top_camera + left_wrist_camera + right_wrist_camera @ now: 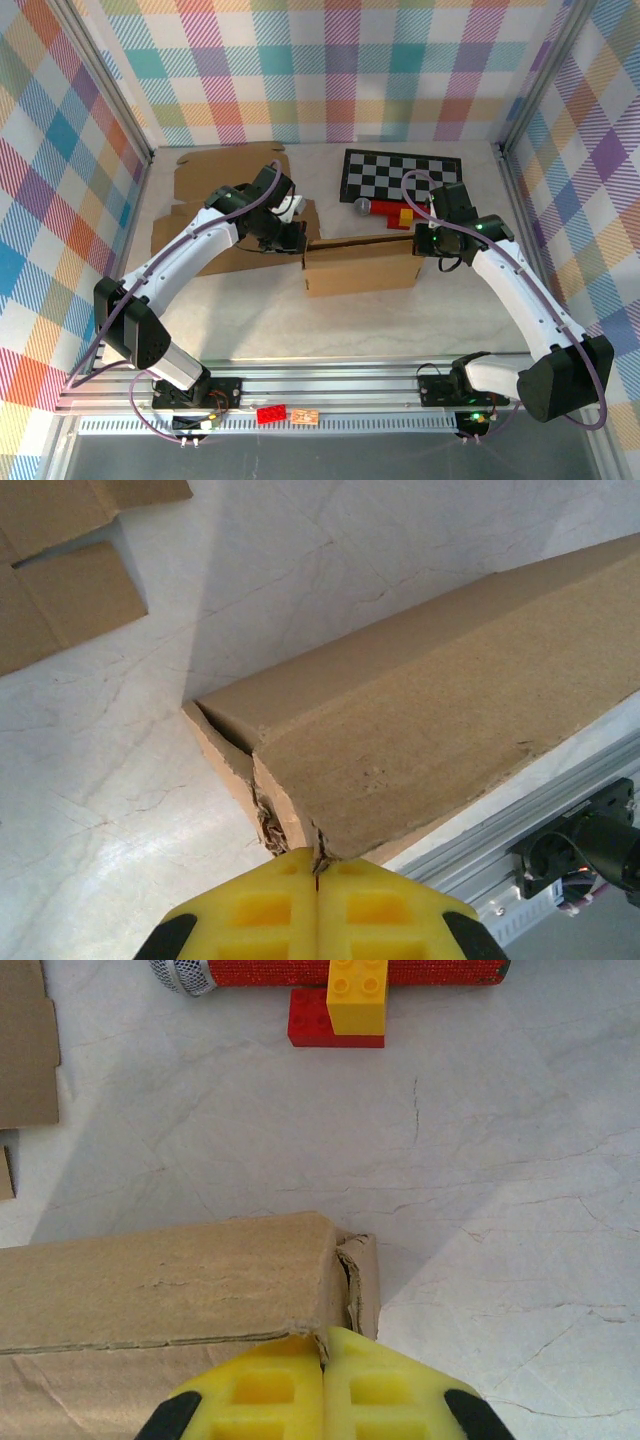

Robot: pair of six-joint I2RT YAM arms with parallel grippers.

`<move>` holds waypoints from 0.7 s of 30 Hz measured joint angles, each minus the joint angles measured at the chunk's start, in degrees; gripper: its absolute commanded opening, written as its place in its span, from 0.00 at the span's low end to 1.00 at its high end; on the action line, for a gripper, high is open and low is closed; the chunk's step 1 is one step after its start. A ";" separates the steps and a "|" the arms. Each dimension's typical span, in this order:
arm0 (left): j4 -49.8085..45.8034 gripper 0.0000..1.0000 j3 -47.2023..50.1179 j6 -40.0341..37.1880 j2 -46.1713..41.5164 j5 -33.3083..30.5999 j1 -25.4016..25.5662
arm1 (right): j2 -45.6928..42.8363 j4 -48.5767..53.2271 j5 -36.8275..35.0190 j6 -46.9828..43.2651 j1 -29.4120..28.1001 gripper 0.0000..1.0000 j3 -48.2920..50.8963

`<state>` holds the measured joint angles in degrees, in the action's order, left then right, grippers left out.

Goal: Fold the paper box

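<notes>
Cardboard box (pixel 360 268) sits mid-bench (pixel 300 335); left fingers (pixel 255 912) pinch its left end, right fingers (pixel 385 1388) its right end.

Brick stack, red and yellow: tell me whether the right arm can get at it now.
Probably yes, though not at once: the brick stack lies beyond the right pincer with bare table between, but that pincer is shut on the paper box and must let go first.

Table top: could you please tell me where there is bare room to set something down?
Widest bare patch: between the paper box and the near rail. Crowded behind the box: checkerboard, red cylinder, toy bricks, and flat cardboard at back left.
</notes>
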<state>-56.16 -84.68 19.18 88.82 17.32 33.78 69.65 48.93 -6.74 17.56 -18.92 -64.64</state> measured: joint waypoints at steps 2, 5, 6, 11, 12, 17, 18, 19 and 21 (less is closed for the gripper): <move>-0.33 0.00 -0.02 0.72 0.07 0.22 0.00 | 0.07 -0.02 -0.24 0.02 -0.17 0.00 -0.04; -0.52 0.00 -0.02 1.22 0.11 0.63 0.00 | 0.07 0.00 -0.42 0.02 -0.28 0.00 -0.04; -0.52 0.00 0.00 1.40 0.11 0.70 0.00 | 0.07 0.00 -0.52 0.02 -0.28 0.00 -0.04; -0.04 0.00 0.87 2.71 0.09 1.70 0.00 | 0.07 0.00 -0.81 0.02 -0.33 0.00 -0.04; 0.28 0.00 1.27 2.91 0.09 1.77 0.00 | 0.07 0.00 -0.83 0.02 -0.35 0.00 -0.04; 1.38 0.00 3.23 3.78 0.09 2.80 0.00 | 0.35 0.00 -1.44 0.00 -0.61 0.00 -0.04; 1.46 0.00 3.43 3.85 0.09 2.99 0.00 | 0.48 0.00 -1.51 0.00 -0.61 0.00 -0.04; 1.60 0.00 3.54 3.96 0.09 3.04 0.00 | 0.59 0.00 -1.64 0.00 -0.61 0.00 -0.04; 1.77 0.00 3.58 3.98 0.09 3.04 0.00 | 0.61 0.00 -1.66 -0.02 -0.61 0.00 -0.04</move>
<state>-54.39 -81.10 23.16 88.90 20.36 33.78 70.26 48.93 -8.40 17.54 -19.53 -64.69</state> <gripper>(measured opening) 0.040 0.058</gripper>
